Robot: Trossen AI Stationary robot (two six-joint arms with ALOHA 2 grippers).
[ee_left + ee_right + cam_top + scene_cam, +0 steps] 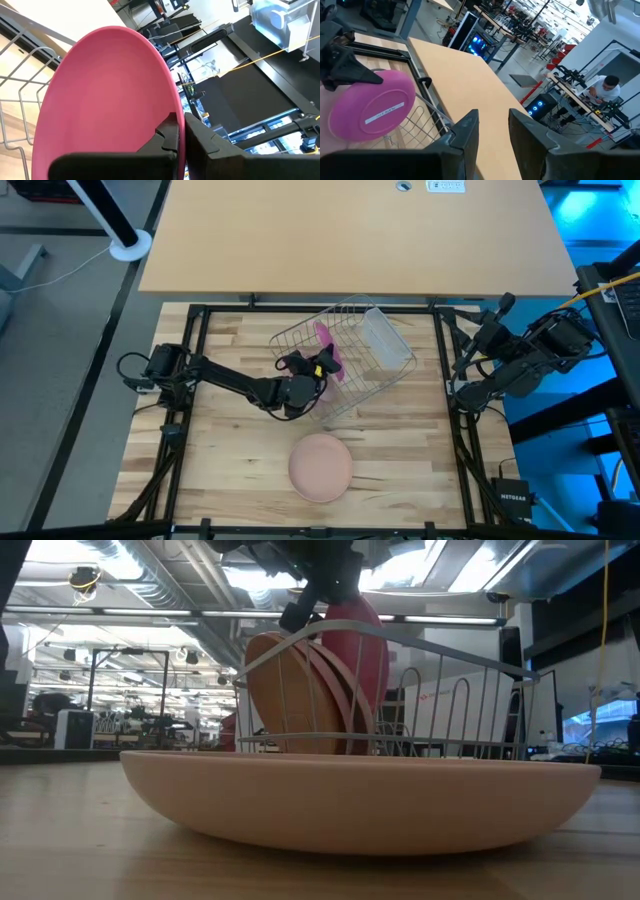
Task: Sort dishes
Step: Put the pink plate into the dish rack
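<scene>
The left claw (322,366) was clamped on the rim of the pink plate (329,350), holding it on edge over the rack (390,370), its face turned toward the right arm. A tan plate (290,695) stood upright in the rack below the claw, partly hidden by wires. The peach plate (320,466) lay flat, well short of the claw. The right claw (492,131) waited apart, fingers slightly parted, at the table's right edge.
</scene>
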